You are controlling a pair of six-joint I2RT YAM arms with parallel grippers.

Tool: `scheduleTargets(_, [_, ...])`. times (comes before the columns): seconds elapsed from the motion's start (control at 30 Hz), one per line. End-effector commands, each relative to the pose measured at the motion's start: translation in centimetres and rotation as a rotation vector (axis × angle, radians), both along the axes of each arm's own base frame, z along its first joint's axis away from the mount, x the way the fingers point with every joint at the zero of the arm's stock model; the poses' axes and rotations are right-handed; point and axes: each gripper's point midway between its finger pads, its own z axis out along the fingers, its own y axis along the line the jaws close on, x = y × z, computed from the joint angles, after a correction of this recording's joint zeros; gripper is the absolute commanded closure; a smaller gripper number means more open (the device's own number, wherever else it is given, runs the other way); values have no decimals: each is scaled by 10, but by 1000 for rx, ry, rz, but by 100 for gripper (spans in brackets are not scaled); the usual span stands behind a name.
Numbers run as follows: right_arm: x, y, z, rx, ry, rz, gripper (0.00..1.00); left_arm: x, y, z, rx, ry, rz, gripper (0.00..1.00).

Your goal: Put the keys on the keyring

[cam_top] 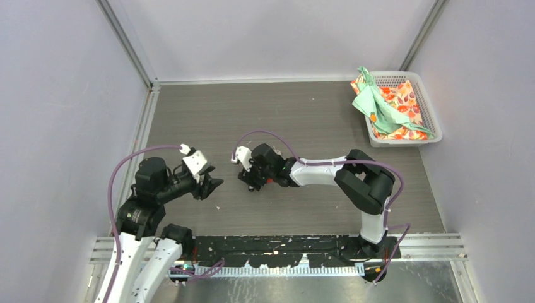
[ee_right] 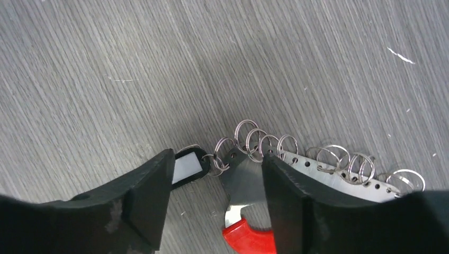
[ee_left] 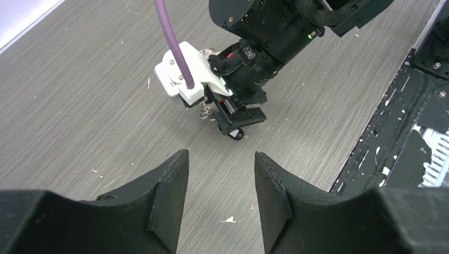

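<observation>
From above, the right claw (cam_top: 251,178) is down at the middle of the tabletop (cam_top: 303,120) and the left claw (cam_top: 214,187) hangs just beside it, pointed at it. The keyring (ee_right: 243,174) cannot be made out here because the right claw covers it. The left wrist view shows the left claw's fingers (ee_left: 164,196) well apart with nothing between them. Ahead of them, a few small wire rings (ee_left: 205,111) peek out under the right claw's tip. The right wrist view is clearest. The right claw's fingers (ee_right: 151,196) stand parted and straddle the keyring's flat metal plate, which has a row of small rings along its edge and a red tab (ee_right: 243,238) at the near end. The plate lies against one finger with a gap to the other, so it looks framed rather than clamped. A black tag (ee_right: 188,165) sits against the other finger, linked to the end ring. The green-tagged key is not in sight. To do this step well, the right claw should probably close squarely on the plate, not on the loose rings. It should keep the black tag out of the pinch and leave one ring sticking out towards the left claw. A skewed grip could swing the plate or trap the tag.
</observation>
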Motion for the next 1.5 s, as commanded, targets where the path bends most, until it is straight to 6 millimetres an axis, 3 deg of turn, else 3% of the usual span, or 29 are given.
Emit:
scheduleTargets(0.0, [11, 3, 55, 126, -52, -20, 26, -1, -3, 17, -11, -45, -30, 50])
scheduleTargets(0.1, [5, 1, 79, 151, -76, 40, 22, -2, -4, 24, -26, -46, -26, 50])
scheduleTargets(0.2, [-6, -8, 82, 102, -135, 163, 22, -1, -4, 31, -49, -39, -11, 50])
scheduleTargets(0.37, [-38, -44, 45, -125, -160, 447, 22, 12, -2, 35, -75, -4, 57, 51])
scheduleTargets(0.5, [-51, -50, 28, -238, -155, 575, 22, 41, 6, 33, -97, 33, 189, 50])
scheduleTargets(0.63, [-53, -37, 15, -298, -191, 638, 23, 70, 18, 32, -106, 88, 316, 50])
scheduleTargets(0.8, [-54, -21, -3, -344, -240, 704, 24, 98, 48, 32, -171, 167, 468, 51])
scheduleTargets(1.03, [-43, -5, -14, -390, -345, 757, 27, 100, 47, 22, -158, 187, 461, 51])
scheduleTargets(1.23, [-31, -4, -17, -405, -310, 771, 38, 96, 43, 28, -177, 194, 439, 51])
scheduleTargets(1.47, [-23, 8, -18, -369, -304, 749, 39, 91, 40, 30, -185, 197, 417, 51])
